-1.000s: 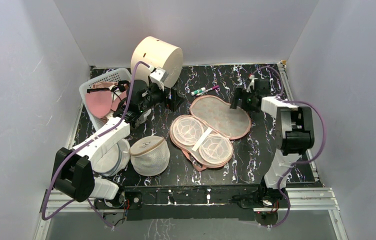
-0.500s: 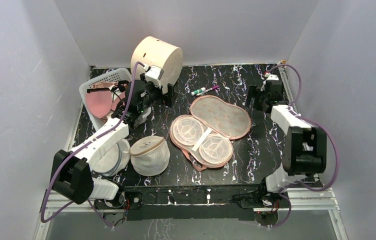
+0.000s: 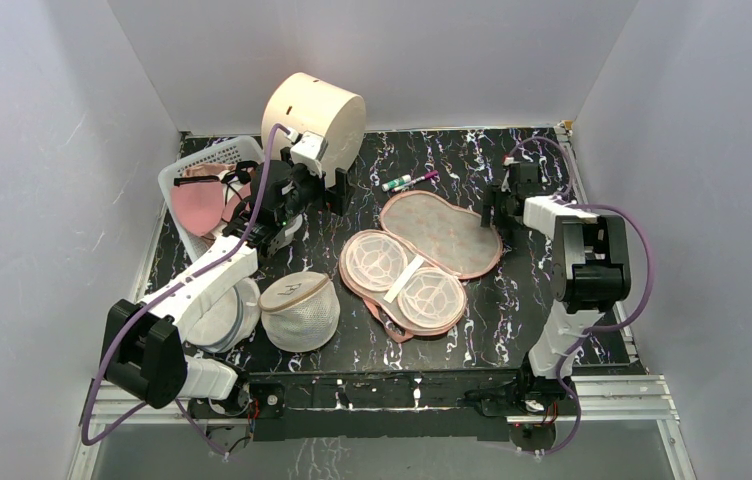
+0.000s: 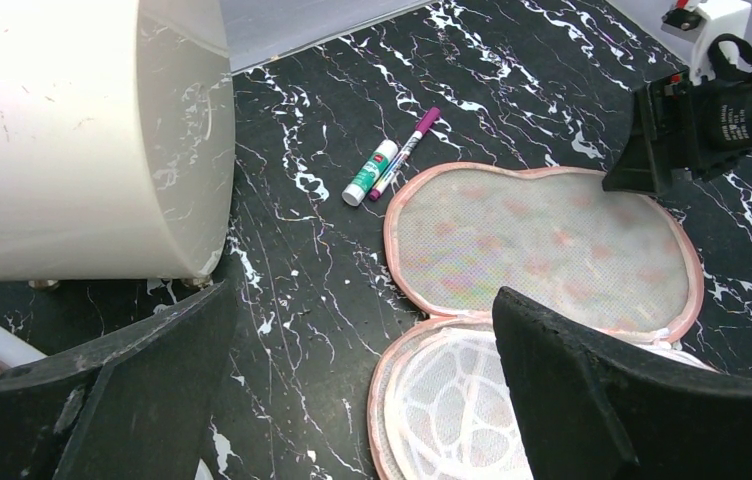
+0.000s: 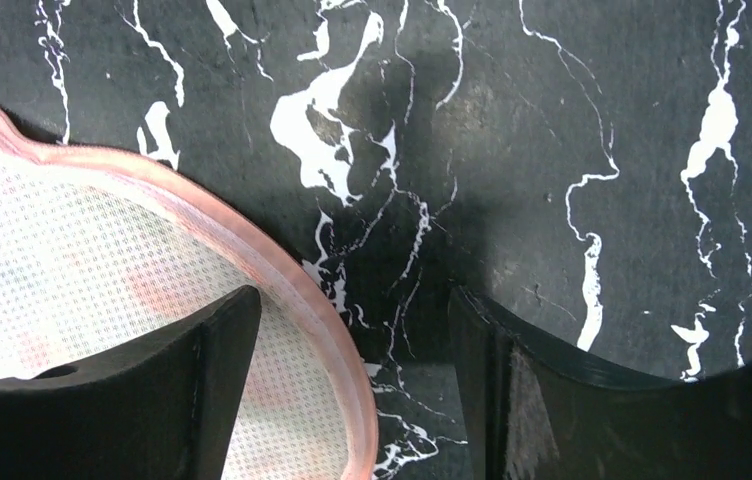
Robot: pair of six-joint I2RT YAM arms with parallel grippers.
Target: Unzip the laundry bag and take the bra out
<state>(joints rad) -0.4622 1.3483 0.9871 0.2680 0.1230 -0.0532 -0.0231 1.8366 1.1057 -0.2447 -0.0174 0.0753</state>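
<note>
The laundry bag (image 3: 432, 255) lies unzipped and spread flat mid-table, its peach lid (image 4: 542, 240) folded back and two white mesh cups showing in the near half. The pink bra (image 3: 197, 205) with black straps lies in the white basket (image 3: 214, 152) at the left. My left gripper (image 3: 337, 190) is open and empty between the basket and the bag; in the left wrist view it (image 4: 362, 295) hovers over bare table by the bag's left edge. My right gripper (image 3: 497, 208) is open and empty, its jaws (image 5: 352, 300) straddling the pink trim of the bag's far right edge (image 5: 102, 270).
A cream cylinder (image 3: 314, 118) lies on its side at the back left. A glue stick and a purple marker (image 4: 392, 165) lie behind the bag. White mesh dome bags (image 3: 299, 308) sit at the near left. White walls close in on three sides.
My right arm swung out to the right, then came back so its gripper sits at the bag's far right edge. My left gripper drew back slightly toward the cylinder.
</note>
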